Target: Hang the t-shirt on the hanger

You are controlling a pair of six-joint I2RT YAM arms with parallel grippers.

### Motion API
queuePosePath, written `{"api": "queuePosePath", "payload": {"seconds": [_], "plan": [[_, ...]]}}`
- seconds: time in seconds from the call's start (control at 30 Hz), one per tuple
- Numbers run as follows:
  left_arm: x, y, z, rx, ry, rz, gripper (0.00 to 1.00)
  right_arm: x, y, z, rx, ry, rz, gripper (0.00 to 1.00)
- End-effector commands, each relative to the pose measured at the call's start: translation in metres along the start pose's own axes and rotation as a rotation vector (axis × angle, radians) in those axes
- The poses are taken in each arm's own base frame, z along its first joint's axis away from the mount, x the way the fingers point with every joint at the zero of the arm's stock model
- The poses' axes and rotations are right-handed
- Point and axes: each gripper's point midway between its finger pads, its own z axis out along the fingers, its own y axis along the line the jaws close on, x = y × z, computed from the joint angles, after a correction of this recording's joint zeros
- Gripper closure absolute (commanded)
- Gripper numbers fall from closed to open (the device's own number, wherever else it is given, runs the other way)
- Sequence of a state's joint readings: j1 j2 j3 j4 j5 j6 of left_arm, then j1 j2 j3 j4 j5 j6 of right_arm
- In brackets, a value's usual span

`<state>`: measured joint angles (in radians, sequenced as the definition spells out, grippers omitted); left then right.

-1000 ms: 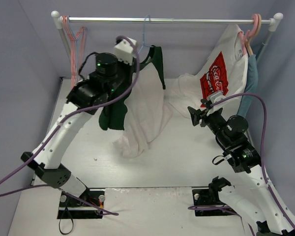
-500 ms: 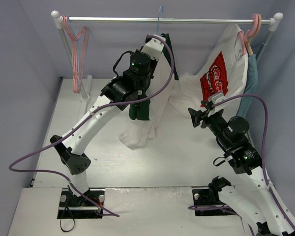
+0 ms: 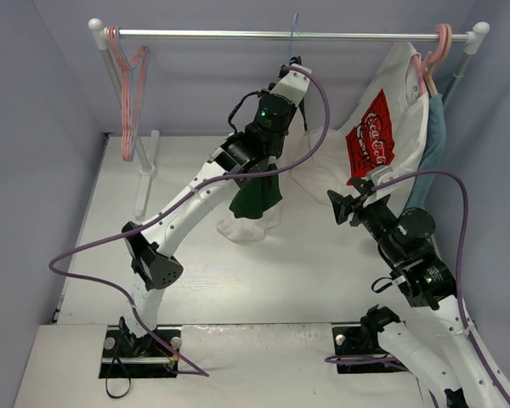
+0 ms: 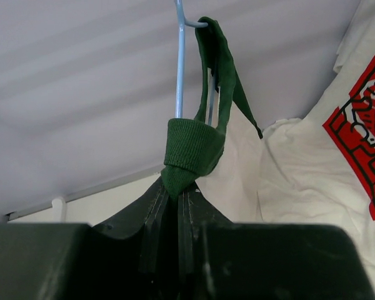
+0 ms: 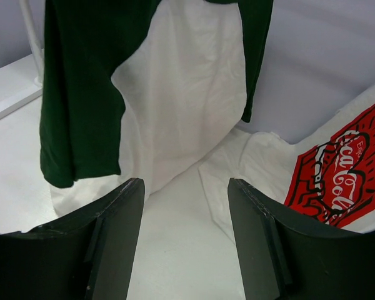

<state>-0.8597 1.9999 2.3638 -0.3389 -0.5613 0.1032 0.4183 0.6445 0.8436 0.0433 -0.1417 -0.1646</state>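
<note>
The right pincer (image 3: 347, 204) hangs over the right of the worktop (image 3: 195, 263) with its fingers spread and nothing between them. Its wrist view looks across at the garments beyond. Farther in, the t-shirt's white body (image 3: 248, 228) trails onto the worktop, and a dark green sleeve hangs in front of it, clear of the surface.

Farther still and higher up, the left pincer (image 4: 178, 187) is pressed together on the shirt's ribbed collar, which is bunched around the thin wires of the light-blue hanger (image 4: 179, 62). A strip of green cloth loops over the wire's bend above. The hanger's hook sits on the rail (image 3: 204, 35) at the far side. Its shoulders are hidden, so I cannot tell how far the shirt is actually on them.

The step in hand looks like sliding the hanger with the shirt to the right along the rail. The next move likely calls for sliding the shirt a little farther right and letting go of it, perhaps with the idle right arm steadying the cloth.
</note>
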Motion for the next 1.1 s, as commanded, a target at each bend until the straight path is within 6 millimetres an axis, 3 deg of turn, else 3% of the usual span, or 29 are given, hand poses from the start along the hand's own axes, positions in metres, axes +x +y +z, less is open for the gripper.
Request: {"api": "queuePosePath", "payload": {"seconds": [0.0, 0.23, 0.43, 0.53, 0.6, 0.67, 0.7, 0.8, 0.9, 1.07], "plan": [[-0.065, 0.014, -0.023, -0.036, -0.168, -0.135, 1.00, -0.021, -0.005, 0.003, 0.026, -0.078, 0.016, 0.43], [-0.046, -0.013, -0.022, -0.018, -0.126, -0.123, 1.00, -0.017, -0.006, 0.003, 0.030, -0.067, 0.023, 0.43], [-0.051, -0.036, -0.026, 0.043, -0.147, -0.142, 0.95, -0.018, -0.009, 0.002, 0.054, -0.074, 0.039, 0.43], [-0.052, -0.044, -0.027, 0.053, -0.151, -0.144, 0.80, -0.018, -0.010, 0.000, 0.062, -0.076, 0.042, 0.42], [-0.052, -0.048, -0.028, 0.064, -0.150, -0.142, 0.62, -0.017, -0.012, -0.002, 0.074, -0.075, 0.043, 0.41], [-0.050, -0.053, -0.030, 0.076, -0.145, -0.133, 0.54, -0.019, -0.013, -0.004, 0.079, -0.080, 0.043, 0.41], [-0.050, -0.052, -0.031, 0.075, -0.145, -0.130, 0.46, -0.018, -0.013, -0.005, 0.082, -0.080, 0.043, 0.41], [-0.052, -0.050, -0.036, 0.075, -0.145, -0.124, 0.36, -0.019, -0.015, -0.006, 0.095, -0.083, 0.045, 0.39], [-0.057, -0.038, -0.047, 0.059, -0.146, -0.117, 0.33, -0.018, -0.020, -0.007, 0.122, -0.082, 0.055, 0.38], [-0.067, 0.005, -0.082, 0.017, -0.122, -0.120, 0.32, -0.018, -0.023, -0.009, 0.147, -0.076, 0.092, 0.32]]}}
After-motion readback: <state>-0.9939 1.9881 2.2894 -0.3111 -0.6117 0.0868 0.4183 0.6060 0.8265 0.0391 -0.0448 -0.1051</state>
